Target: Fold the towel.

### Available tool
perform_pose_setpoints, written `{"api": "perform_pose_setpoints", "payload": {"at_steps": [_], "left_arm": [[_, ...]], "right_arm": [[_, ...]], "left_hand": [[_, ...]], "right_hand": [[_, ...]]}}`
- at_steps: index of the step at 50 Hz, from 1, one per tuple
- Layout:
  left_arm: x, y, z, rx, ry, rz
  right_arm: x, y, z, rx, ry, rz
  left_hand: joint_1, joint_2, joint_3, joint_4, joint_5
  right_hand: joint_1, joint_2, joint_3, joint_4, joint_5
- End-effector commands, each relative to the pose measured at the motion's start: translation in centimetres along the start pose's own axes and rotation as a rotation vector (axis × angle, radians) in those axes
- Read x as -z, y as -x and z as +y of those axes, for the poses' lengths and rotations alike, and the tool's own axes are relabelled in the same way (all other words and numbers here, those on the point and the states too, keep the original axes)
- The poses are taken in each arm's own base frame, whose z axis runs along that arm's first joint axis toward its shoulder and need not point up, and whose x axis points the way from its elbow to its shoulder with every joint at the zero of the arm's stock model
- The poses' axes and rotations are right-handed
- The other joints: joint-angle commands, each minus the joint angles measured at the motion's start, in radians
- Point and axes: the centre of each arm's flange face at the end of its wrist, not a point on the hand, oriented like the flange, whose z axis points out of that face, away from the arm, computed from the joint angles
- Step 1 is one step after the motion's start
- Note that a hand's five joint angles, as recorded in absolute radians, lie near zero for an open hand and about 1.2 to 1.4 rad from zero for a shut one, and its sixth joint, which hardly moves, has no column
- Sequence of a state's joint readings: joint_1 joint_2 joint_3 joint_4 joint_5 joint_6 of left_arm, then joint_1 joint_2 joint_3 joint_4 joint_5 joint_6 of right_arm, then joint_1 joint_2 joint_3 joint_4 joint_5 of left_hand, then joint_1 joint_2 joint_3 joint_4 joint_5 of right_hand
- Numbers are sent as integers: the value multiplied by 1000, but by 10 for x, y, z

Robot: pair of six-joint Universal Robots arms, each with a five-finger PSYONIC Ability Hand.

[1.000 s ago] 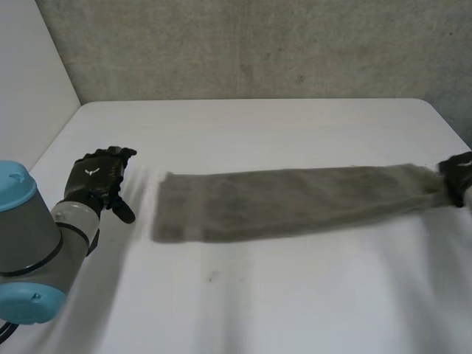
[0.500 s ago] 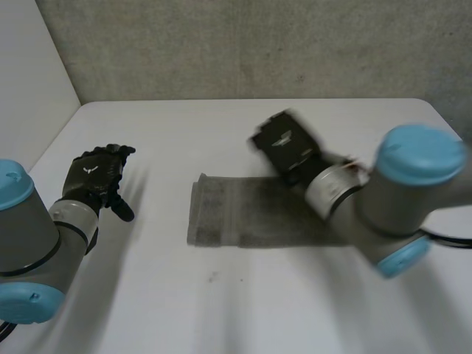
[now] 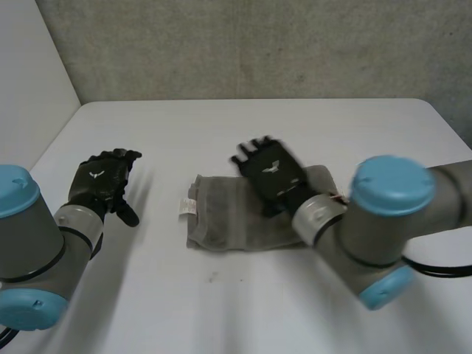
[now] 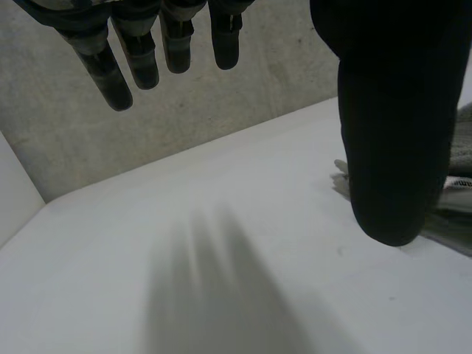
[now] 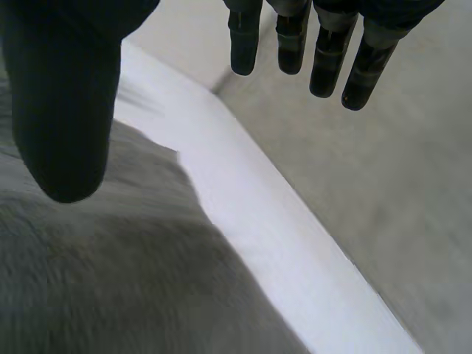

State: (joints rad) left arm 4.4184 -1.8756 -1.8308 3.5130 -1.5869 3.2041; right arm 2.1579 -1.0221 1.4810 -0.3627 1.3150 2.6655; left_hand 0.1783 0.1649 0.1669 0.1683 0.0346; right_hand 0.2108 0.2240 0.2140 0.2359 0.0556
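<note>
A grey towel (image 3: 221, 217) lies folded in half in the middle of the white table (image 3: 221, 125), with a small white label (image 3: 189, 206) at its left edge. My right hand (image 3: 269, 175) hovers over the towel's upper right part, fingers spread and holding nothing. In the right wrist view only the thumb is over the towel (image 5: 110, 280). My left hand (image 3: 99, 181) is open over bare table, left of the towel and apart from it. In the left wrist view the towel's edge (image 4: 463, 140) lies beyond the thumb (image 4: 391, 110).
A grey wall (image 3: 258, 44) runs behind the table's far edge, and a pale wall (image 3: 29, 81) stands at the left. My right arm (image 3: 376, 221) reaches across the towel's right end. Bare table surrounds the towel on every side.
My right hand carried the towel's right end leftward over the other half, so the long strip is now doubled, and then let it go. The left hand barely moved.
</note>
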Motion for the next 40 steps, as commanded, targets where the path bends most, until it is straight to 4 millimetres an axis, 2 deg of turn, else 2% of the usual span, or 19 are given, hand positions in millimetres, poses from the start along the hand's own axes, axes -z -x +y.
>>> {"api": "perform_pose_setpoints", "payload": {"at_steps": [1, 7, 10, 12, 13, 15, 21, 25, 26, 27, 28, 29, 31, 32, 34, 36, 37, 39, 40], "left_arm": [[1, -3, 1, -2, 4, 11], [3, -10, 4, -6, 12, 31], [3, -10, 5, -7, 13, 31], [3, -10, 5, -7, 15, 31], [3, -10, 5, -8, 15, 31], [3, -10, 6, -7, 16, 31], [5, -10, 6, -7, 16, 29], [6, -10, 4, -7, 12, 31], [6, -10, 4, -7, 12, 31], [6, -11, 5, -7, 13, 32], [6, -11, 5, -7, 13, 32], [7, -12, 5, -8, 13, 37], [7, -13, 6, -9, 16, 38], [7, -13, 6, -10, 16, 38], [7, -13, 6, -9, 16, 38], [8, -13, 5, -9, 14, 38], [8, -13, 5, -9, 14, 40], [8, -13, 5, -9, 13, 40], [8, -13, 5, -9, 13, 40]], "right_arm": [[38, -51, 31, -302, 179, 150], [61, -66, 70, -379, 323, 209], [65, -65, 77, -390, 348, 214], [67, -64, 91, -395, 388, 215], [67, -64, 91, -395, 388, 215], [67, -69, 102, -361, 410, 228], [58, -86, 92, -174, 341, 262], [45, -100, 61, 19, 225, 294], [37, -91, 46, 53, 183, 271], [37, -91, 46, 54, 182, 271], [28, -72, 27, 77, 123, 223], [28, -72, 27, 77, 123, 223], [15, -20, -2, 110, 25, 97], [15, -20, -2, 110, 25, 96], [10, 27, -16, 130, -32, -23], [10, 47, -18, 143, -52, -72], [10, 48, -18, 144, -52, -73], [13, 88, -13, 166, -52, -174], [13, 88, -13, 166, -52, -175]], "left_hand": [[-4, 10, 8, 6, -35], [-4, 10, 8, 6, -35], [-4, 10, 8, 6, -35], [-4, 10, 8, 6, -35], [-4, 10, 8, 6, -35], [-4, 10, 8, 6, -35], [-4, 10, 8, 6, -35], [-4, 10, 8, 6, -35], [-4, 10, 8, 6, -35], [-4, 10, 8, 6, -35], [-4, 10, 8, 6, -35], [-4, 10, 8, 6, -35], [-4, 10, 8, 6, -35], [-4, 10, 8, 6, -35], [-4, 10, 8, 6, -35], [-4, 10, 8, 6, -35], [-4, 10, 8, 6, -35], [-4, 10, 8, 6, -35], [-4, 10, 8, 6, -35]], "right_hand": [[-36, -49, -39, -61, -56], [-36, -49, -39, -61, -56], [-14, -27, -17, -39, -34], [298, 285, 295, 273, 278], [300, 287, 297, 275, 281], [1144, 1131, 1141, 1119, 1125], [1185, 1172, 1182, 1160, 1166], [1185, 1172, 1182, 1160, 1166], [1185, 1172, 1182, 1160, 1166], [1185, 1172, 1182, 1160, 1166], [1185, 1172, 1182, 1160, 1166], [1185, 1172, 1182, 1160, 1166], [1185, 1172, 1182, 1160, 1166], [1185, 1172, 1182, 1160, 1166], [1185, 1172, 1182, 1160, 1166], [1185, 1172, 1182, 1160, 1166], [1185, 1172, 1182, 1160, 1166], [1185, 1172, 1182, 1160, 1166], [1185, 1172, 1182, 1160, 1166]]}}
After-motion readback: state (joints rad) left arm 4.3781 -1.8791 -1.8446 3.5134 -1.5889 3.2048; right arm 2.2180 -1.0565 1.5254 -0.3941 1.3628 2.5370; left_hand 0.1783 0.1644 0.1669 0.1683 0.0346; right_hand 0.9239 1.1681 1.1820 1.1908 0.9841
